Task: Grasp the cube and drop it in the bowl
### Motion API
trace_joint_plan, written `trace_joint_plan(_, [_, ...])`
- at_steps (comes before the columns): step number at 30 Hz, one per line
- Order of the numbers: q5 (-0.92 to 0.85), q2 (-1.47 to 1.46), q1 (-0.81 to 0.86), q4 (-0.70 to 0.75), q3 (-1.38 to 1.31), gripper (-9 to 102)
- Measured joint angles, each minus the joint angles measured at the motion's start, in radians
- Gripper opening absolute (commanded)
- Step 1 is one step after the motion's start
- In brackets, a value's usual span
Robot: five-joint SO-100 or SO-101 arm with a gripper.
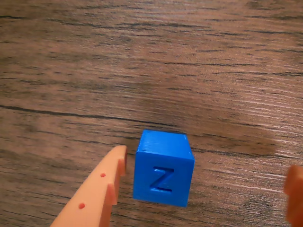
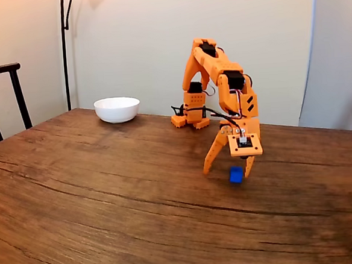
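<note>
Straddling cube [image 2: 236, 175] | end effector [image 2: 229, 168] released | bowl [image 2: 117, 109] well apart

In the wrist view, one orange finger [image 1: 97, 191] runs off the bottom edge, and the other finger [image 1: 296, 194] shows only as a blurred sliver cut by the right edge. The cube [image 1: 163, 168] hides the wood behind it; its far faces are out of sight.

In the fixed view, a chair [image 2: 4, 95] is cut by the left edge, a lamp pole [image 2: 65, 49] by the top. The cube [image 2: 236, 175] is too small to show any marking. The table [image 2: 108, 203] runs off three edges.
</note>
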Motion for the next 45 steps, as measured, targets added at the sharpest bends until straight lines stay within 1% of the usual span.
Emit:
trace_joint_plan(5, [0.0, 0.0, 0.0, 0.0, 0.002, 26])
trace_joint_plan(12, [0.0, 0.0, 0.0, -0.002, 0.009, 20])
trace_joint_plan(19, [0.0, 0.0, 0.0, -0.002, 0.014, 10])
trace_joint_plan(28, [0.0, 0.0, 0.0, -0.002, 0.014, 3])
trace_joint_plan(34, [0.0, 0.0, 0.0, 0.005, 0.014, 2])
trace_joint_plan(36, [0.006, 0.0, 0.0, 0.048, -0.015, 2])
trace_joint_plan(39, [0.037, 0.0, 0.002, 0.15, -0.095, 2])
trace_joint_plan(45, [0.156, 0.0, 0.071, 0.37, -0.302, 2])
